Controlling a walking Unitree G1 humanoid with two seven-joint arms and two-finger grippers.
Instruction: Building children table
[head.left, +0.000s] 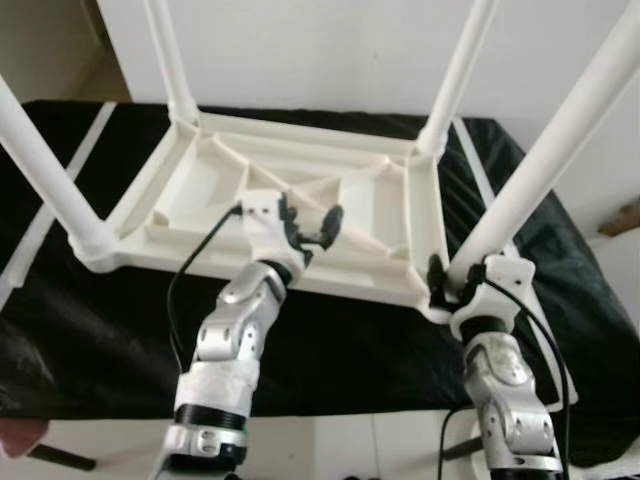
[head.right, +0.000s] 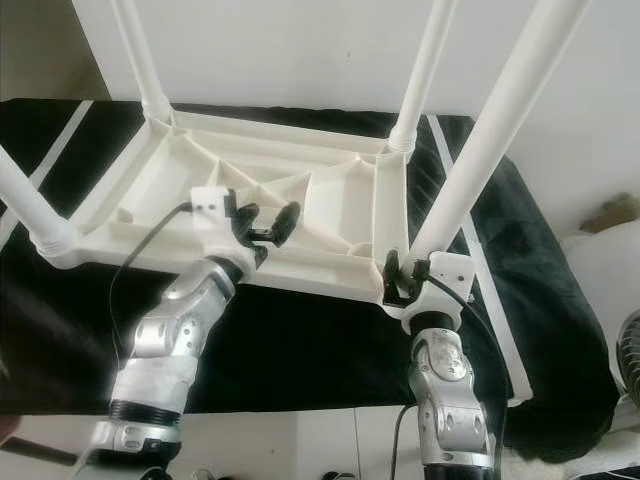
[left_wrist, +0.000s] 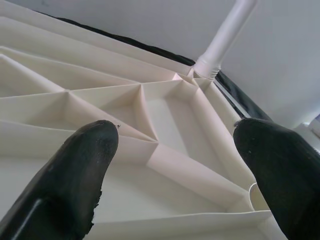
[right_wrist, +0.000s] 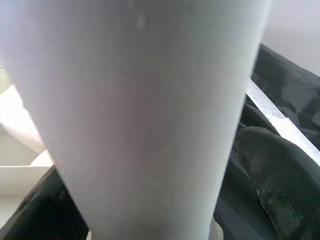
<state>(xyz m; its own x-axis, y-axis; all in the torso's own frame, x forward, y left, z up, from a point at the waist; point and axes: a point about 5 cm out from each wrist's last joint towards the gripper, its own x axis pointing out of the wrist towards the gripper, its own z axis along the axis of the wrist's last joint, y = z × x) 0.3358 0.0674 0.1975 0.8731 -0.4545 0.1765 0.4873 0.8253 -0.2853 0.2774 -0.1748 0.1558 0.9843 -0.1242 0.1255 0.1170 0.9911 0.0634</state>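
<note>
The right gripper (head.left: 452, 283), low and right of centre in the head views, is closed around the base of the near-right table leg (head.left: 545, 165), one black finger on each side where the leg meets the tabletop corner. In the right wrist view the white leg (right_wrist: 145, 125) fills the middle, with a dark fingertip (right_wrist: 280, 170) pressed beside it. The left gripper (head.left: 312, 226), at the centre of the frame, hovers with its fingers spread wide and holding nothing, just above the ribbed underside of the tabletop (head.left: 330, 190). The left wrist view looks between the two parted fingertips (left_wrist: 75, 170) across the white ribs to the far-right leg (left_wrist: 225, 35).

The white plastic children's table lies upside down on a black cloth (head.left: 300, 350), with four legs pointing upward: two at the top of the frame, one at the left edge (head.left: 45, 165) and the one being held.

The step appears to be seating this last leg. Doing it well likely means keeping the leg in line with its socket and pushing straight down, while the left gripper presses on a rib to steady the top
</note>
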